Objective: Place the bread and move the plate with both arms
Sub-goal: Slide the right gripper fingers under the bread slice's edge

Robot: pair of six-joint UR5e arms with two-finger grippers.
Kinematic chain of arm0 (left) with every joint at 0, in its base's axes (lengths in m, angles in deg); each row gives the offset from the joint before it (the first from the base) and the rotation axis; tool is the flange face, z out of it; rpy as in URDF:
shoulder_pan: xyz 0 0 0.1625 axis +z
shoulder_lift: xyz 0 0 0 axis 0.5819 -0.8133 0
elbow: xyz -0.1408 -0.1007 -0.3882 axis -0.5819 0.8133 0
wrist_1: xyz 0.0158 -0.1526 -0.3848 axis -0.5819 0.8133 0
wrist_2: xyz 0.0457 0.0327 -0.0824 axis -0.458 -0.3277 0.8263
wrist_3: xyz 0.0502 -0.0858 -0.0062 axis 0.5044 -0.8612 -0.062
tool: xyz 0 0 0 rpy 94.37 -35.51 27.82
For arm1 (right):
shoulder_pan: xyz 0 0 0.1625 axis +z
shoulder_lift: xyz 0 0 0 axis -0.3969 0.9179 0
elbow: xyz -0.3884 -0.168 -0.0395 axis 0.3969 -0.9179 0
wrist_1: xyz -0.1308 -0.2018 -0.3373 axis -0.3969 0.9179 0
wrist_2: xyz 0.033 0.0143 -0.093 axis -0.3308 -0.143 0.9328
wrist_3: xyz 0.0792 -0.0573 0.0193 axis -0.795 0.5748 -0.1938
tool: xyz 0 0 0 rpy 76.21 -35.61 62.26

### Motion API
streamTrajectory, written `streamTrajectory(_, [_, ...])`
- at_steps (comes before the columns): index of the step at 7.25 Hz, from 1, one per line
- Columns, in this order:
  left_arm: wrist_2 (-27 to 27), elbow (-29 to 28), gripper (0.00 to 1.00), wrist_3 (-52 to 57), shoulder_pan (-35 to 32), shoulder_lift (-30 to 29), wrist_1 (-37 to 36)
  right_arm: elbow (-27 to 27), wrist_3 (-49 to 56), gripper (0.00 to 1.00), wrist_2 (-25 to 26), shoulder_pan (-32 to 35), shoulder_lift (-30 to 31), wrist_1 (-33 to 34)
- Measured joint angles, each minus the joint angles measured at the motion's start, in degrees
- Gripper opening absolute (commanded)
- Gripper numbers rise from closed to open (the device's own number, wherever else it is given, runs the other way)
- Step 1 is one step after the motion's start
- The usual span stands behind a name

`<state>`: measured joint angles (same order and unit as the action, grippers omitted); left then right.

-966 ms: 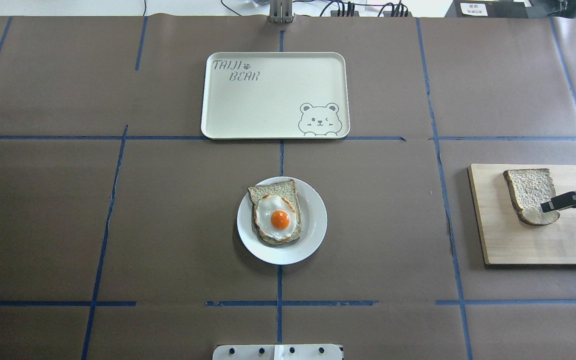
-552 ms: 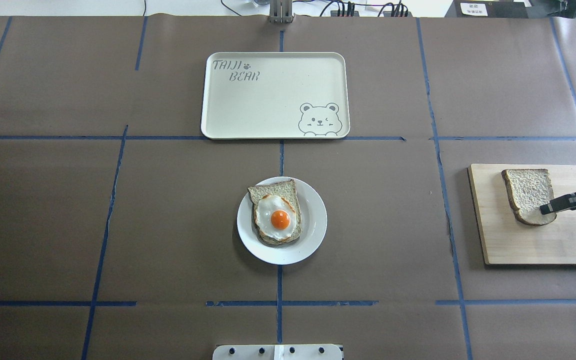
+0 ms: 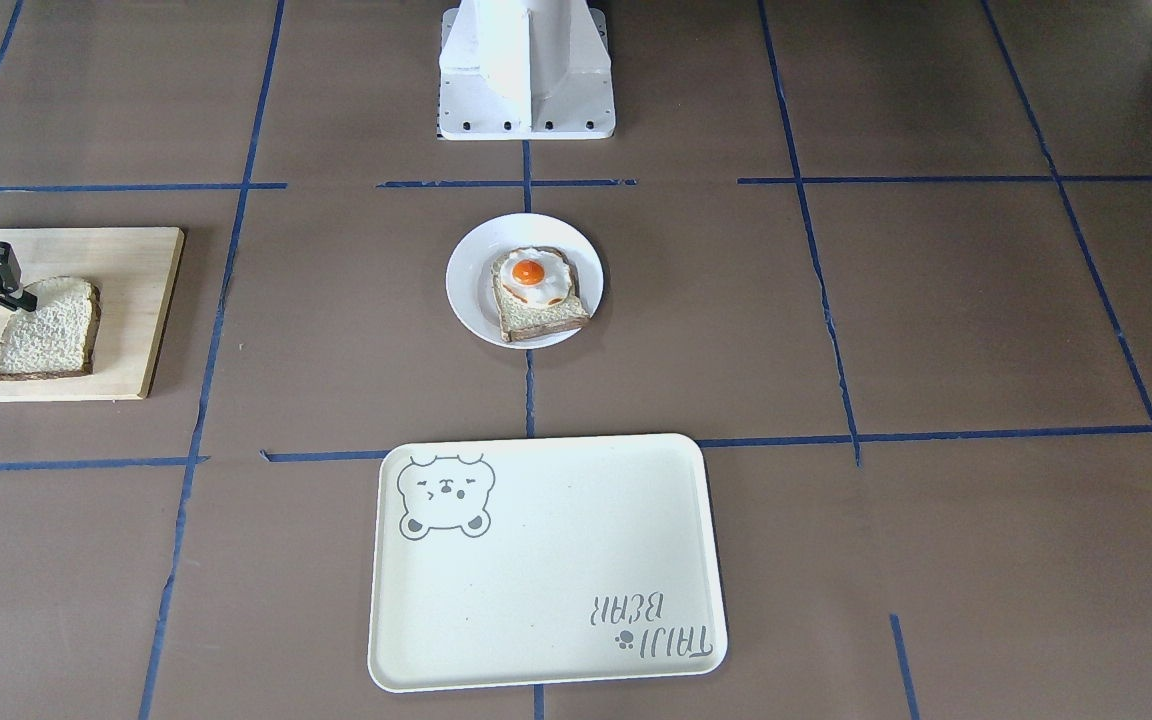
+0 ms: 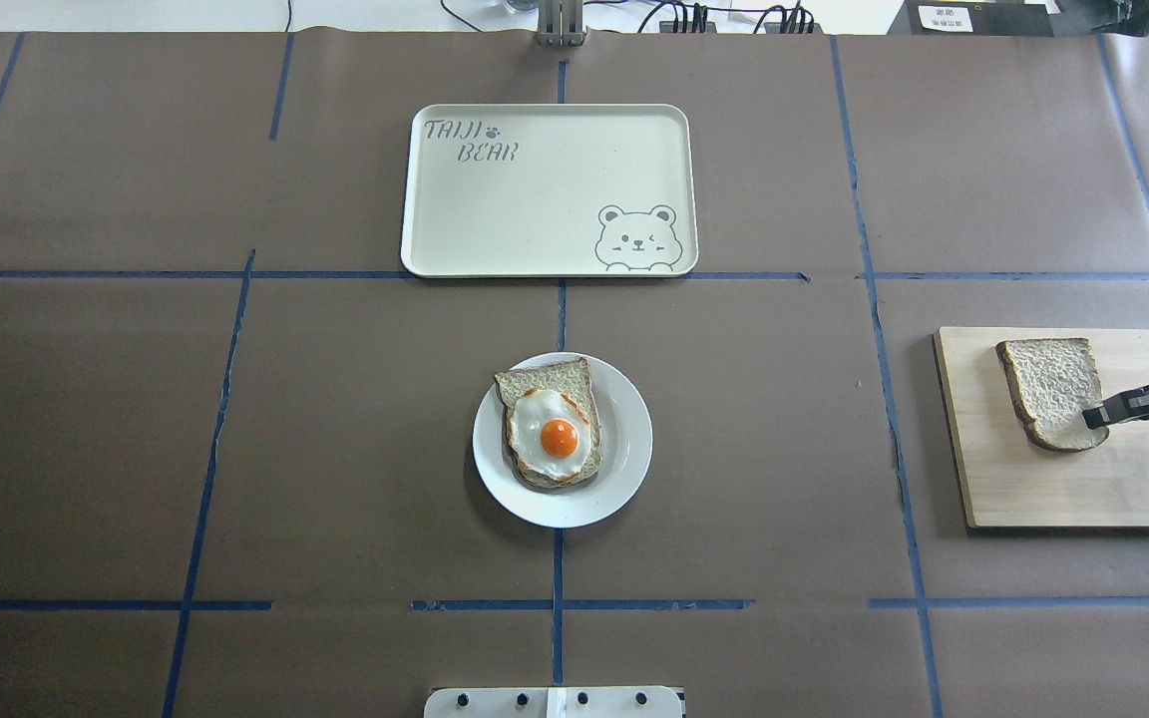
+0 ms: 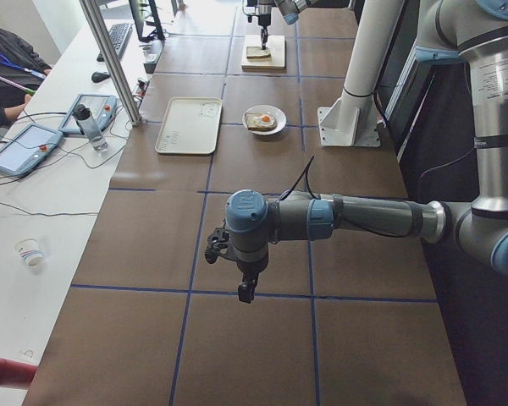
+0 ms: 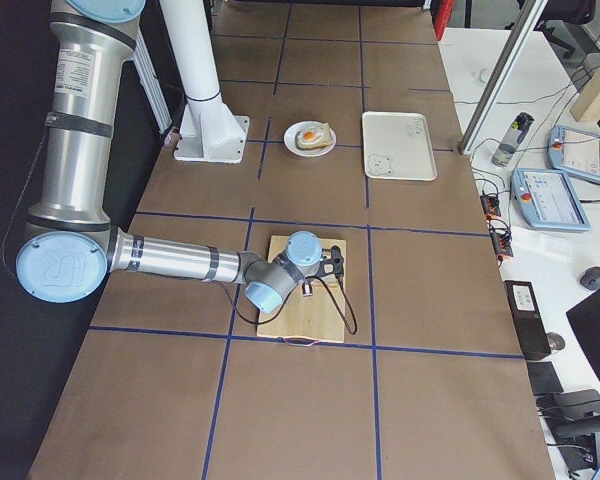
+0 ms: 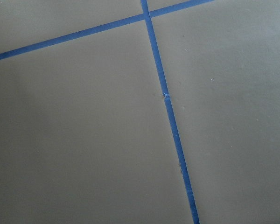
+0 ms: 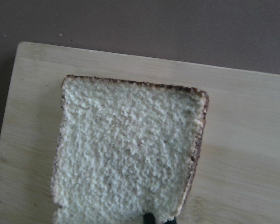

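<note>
The plain bread (image 4: pixel 1048 384) lies on a wooden board (image 4: pixel 1053 489) at the right of the table. It fills the right wrist view (image 8: pixel 126 154). My right gripper (image 4: pixel 1096 416) comes in low from the right, and its dark tips are closed on the slice's near right edge, also seen in the front view (image 3: pixel 26 298). The white plate (image 4: pixel 629 439) sits at the table's centre with an egg-topped slice (image 4: pixel 555 431) on it. My left gripper (image 5: pixel 247 292) hangs over bare table far from both. It is open.
A cream bear tray (image 4: pixel 545 189) lies beyond the plate. The white pedestal base (image 3: pixel 526 70) stands on the robot's side of the plate. Blue tape lines cross the brown table cover. Operators' tablets and a bottle sit off the table's far edge.
The bread has shifted slightly left on the board. The right gripper's tip has moved a little towards the slice's right edge and lower.
</note>
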<state>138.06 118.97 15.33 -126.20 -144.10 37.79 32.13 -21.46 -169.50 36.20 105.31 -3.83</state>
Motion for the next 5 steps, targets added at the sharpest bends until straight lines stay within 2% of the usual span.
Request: streamTrajectory(5, [-0.1, 0.6, 1.0, 0.0, -0.1, 0.0, -0.1, 4.7, -0.3, 0.0, -2.3, 0.9, 0.6, 0.2])
